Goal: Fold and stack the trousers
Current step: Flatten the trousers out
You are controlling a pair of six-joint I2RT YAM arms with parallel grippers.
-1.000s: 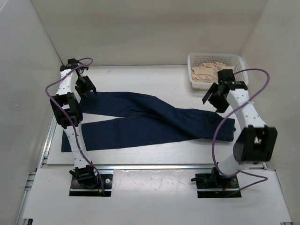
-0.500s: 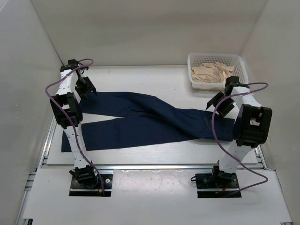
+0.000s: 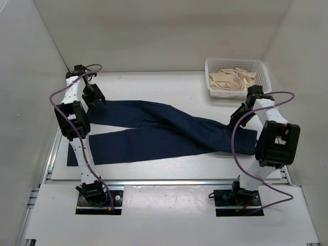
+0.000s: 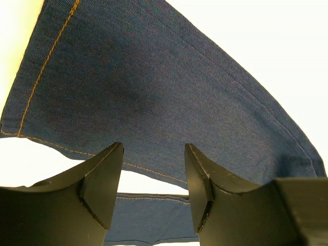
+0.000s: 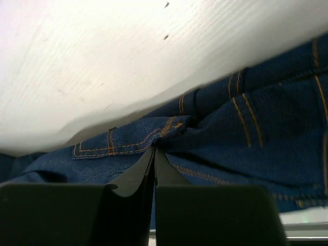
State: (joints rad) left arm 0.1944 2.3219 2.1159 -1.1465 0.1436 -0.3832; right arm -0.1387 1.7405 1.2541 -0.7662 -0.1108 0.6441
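Denim trousers (image 3: 154,130) lie spread across the table (image 3: 169,84), the right gripper (image 5: 154,154) pinched together on their bunched waistband, the left gripper (image 4: 154,154) hovering with fingers apart over a leg hem, likely to start a fold.

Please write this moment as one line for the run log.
jeans spread out, unfolded | left gripper open over leg hem | right gripper shut, tips at waistband, hold unsure
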